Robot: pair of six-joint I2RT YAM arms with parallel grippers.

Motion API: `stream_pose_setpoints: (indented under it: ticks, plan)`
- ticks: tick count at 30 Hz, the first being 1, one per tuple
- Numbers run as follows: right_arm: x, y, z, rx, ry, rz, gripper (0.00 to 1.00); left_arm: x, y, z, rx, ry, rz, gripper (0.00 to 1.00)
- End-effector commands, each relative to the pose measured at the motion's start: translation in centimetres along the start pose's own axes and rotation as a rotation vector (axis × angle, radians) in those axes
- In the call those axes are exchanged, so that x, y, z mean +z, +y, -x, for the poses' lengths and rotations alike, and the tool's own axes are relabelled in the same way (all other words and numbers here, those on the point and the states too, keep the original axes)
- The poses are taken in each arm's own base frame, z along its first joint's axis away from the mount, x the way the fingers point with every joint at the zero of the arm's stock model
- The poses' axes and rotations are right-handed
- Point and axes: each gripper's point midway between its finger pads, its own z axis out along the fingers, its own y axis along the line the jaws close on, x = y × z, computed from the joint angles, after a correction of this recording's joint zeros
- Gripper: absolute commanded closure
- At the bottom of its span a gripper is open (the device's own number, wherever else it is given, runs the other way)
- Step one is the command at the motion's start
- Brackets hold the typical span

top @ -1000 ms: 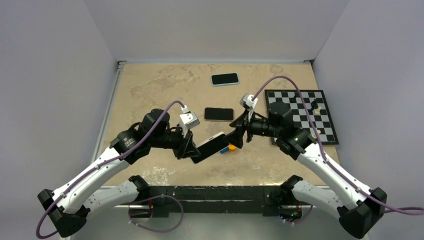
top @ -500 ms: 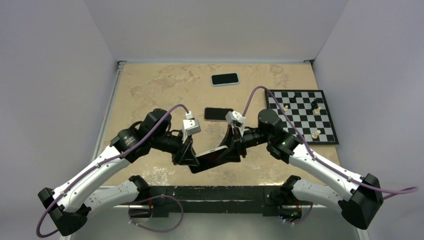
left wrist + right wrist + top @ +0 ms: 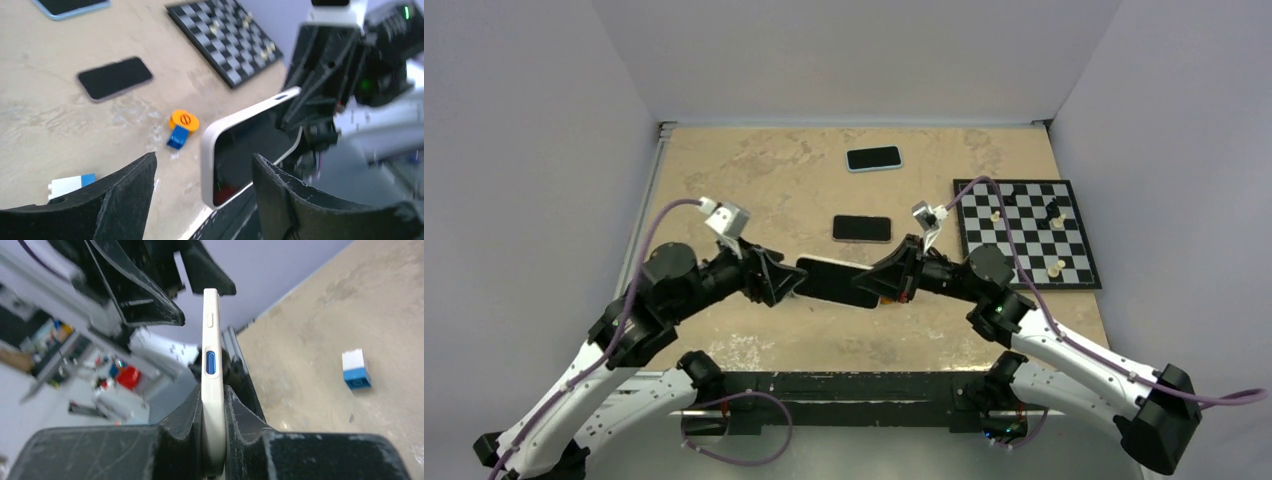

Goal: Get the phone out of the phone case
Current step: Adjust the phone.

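Right gripper [image 3: 214, 412] closed hard on the phone [image 3: 836, 281] in its white case [image 3: 212, 340], held screen-up above the table [image 3: 724, 180], mid-workspace. Left gripper [image 3: 202, 167] spread wide, fingers flanking the phone's opposite end; contact there unclear. Flat at 12 o'clock from the held phone, a black phone [image 3: 862, 228]; farther at 12, a blue-cased phone [image 3: 873, 158]; at 2 o'clock, a chessboard [image 3: 1024, 232].

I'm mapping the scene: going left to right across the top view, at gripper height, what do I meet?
left gripper → cased phone → right gripper → chessboard
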Motion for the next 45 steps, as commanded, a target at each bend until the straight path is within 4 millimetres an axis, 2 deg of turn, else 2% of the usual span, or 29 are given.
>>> stream_pose_setpoints:
  ticks: [1, 6, 10, 14, 18, 23, 27, 28, 30, 31, 33, 34, 35, 36, 37, 38, 42, 45]
  plan:
    - [-0.7, 2.7, 8.4, 0.161, -0.408, 0.057, 1.00, -0.5, 5.2, 3.1, -0.362, -0.321, 0.287, 0.25]
    - [-0.4, 2.2, 8.9, 0.282, -0.469, 0.103, 1.00, 1.7, 1.9, 4.1, -0.429, -0.445, -0.006, 0.23]
    - [0.1, 2.8, 9.0, 0.289, -0.459, 0.154, 1.00, 1.8, -0.3, 6.1, -0.407, -0.535, -0.161, 0.25]
    - [-0.5, 2.5, 9.2, 0.306, -0.505, 0.159, 1.00, 2.4, -0.9, 6.8, -0.431, -0.582, -0.233, 0.35]
    - [-0.2, 2.3, 8.9, 0.312, -0.492, 0.160, 1.00, 3.1, -1.2, 7.2, -0.464, -0.620, -0.295, 0.44]
    - [0.3, 2.0, 8.2, 0.318, -0.479, 0.169, 1.00, 3.0, -2.1, 8.6, -0.461, -0.693, -0.380, 0.52]
    - [0.8, 1.8, 7.7, 0.323, -0.462, 0.181, 1.00, 3.5, -2.1, 8.7, -0.456, -0.692, -0.388, 0.63]
    - [0.9, 1.7, 7.5, 0.321, -0.454, 0.178, 1.00, 3.5, -2.1, 8.7, -0.452, -0.693, -0.386, 0.68]
    - [1.1, 1.7, 7.0, 0.277, -0.431, 0.170, 1.00, 3.2, -2.1, 8.7, -0.432, -0.695, -0.378, 0.92]
    - [1.3, 1.4, 6.5, 0.250, -0.399, 0.149, 0.98, 3.2, -1.9, 8.6, -0.431, -0.683, -0.357, 1.00]
    - [2.2, 0.1, 6.1, 0.163, -0.297, 0.036, 0.75, 3.5, -1.4, 7.7, -0.415, -0.603, -0.297, 1.00]
    - [2.4, -1.3, 5.4, 0.114, -0.222, -0.056, 0.65, 3.4, -1.5, 7.3, -0.390, -0.559, -0.285, 1.00]
    - [2.3, -2.1, 5.0, 0.060, -0.165, -0.117, 0.51, 3.5, -1.3, 6.6, -0.364, -0.494, -0.267, 1.00]
    - [2.0, -2.8, 4.4, 0.002, -0.100, -0.159, 0.43, 3.1, -1.7, 6.3, -0.324, -0.442, -0.279, 1.00]
    - [1.4, -3.5, 3.4, -0.028, -0.023, -0.191, 0.39, 2.7, -2.2, 6.0, -0.283, -0.391, -0.294, 1.00]
    - [1.0, -3.3, 3.2, -0.079, 0.020, -0.177, 0.37, 2.3, -2.7, 5.6, -0.250, -0.339, -0.306, 1.00]
    - [-0.3, -1.2, 1.1, -0.192, 0.178, -0.041, 0.37, 0.3, -4.6, 5.1, -0.119, -0.186, -0.346, 1.00]
    - [-0.7, 0.6, -0.8, -0.237, 0.266, 0.123, 0.38, -0.2, -5.8, 4.9, -0.096, -0.092, -0.405, 1.00]
